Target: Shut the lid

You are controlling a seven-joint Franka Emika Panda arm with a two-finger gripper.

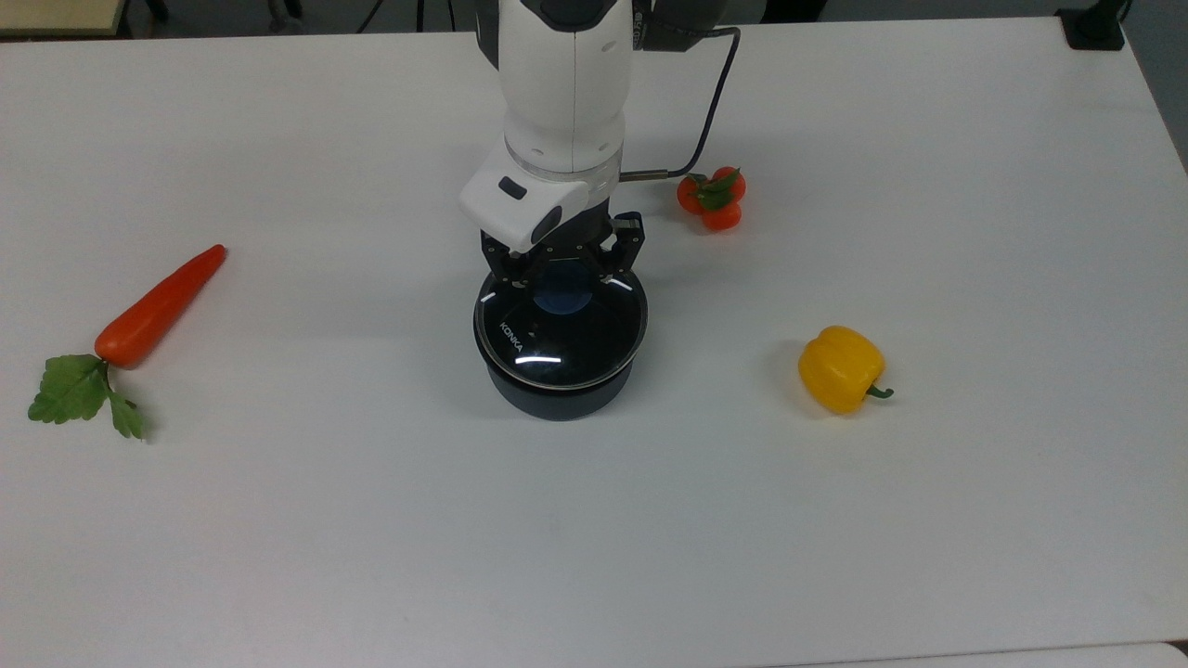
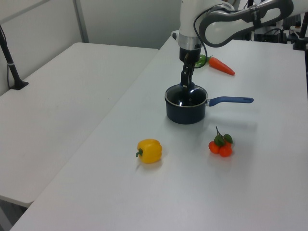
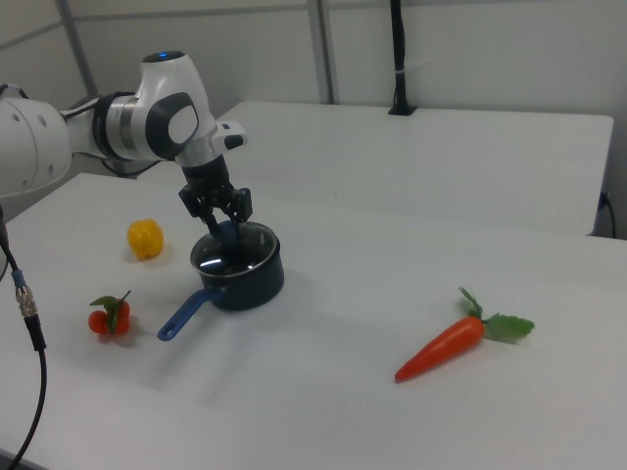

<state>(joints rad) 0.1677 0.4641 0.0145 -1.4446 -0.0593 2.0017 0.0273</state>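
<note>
The lid point(image 1: 557, 339), clear glass with a metal rim and a blue centre knob, lies level on the dark saucepan point(image 1: 557, 401) in the middle of the white table. It covers the saucepan's mouth. My gripper point(image 1: 562, 276) comes straight down from above, its fingers on either side of the blue knob and shut on it. The left view shows the same lid point(image 2: 186, 98) on the saucepan point(image 2: 185, 113) under my gripper point(image 2: 185, 85). In the right view the knob sits between the fingers of my gripper point(image 3: 226, 231), above the lid point(image 3: 235, 258).
The saucepan's blue handle point(image 2: 231, 100) points to the left view's right. A carrot point(image 1: 158, 306) lies at the top view's left, a tomato cluster point(image 1: 711, 199) close behind the arm's right, and a yellow pepper point(image 1: 840, 368) further right. A cable point(image 1: 705, 102) hangs beside the arm.
</note>
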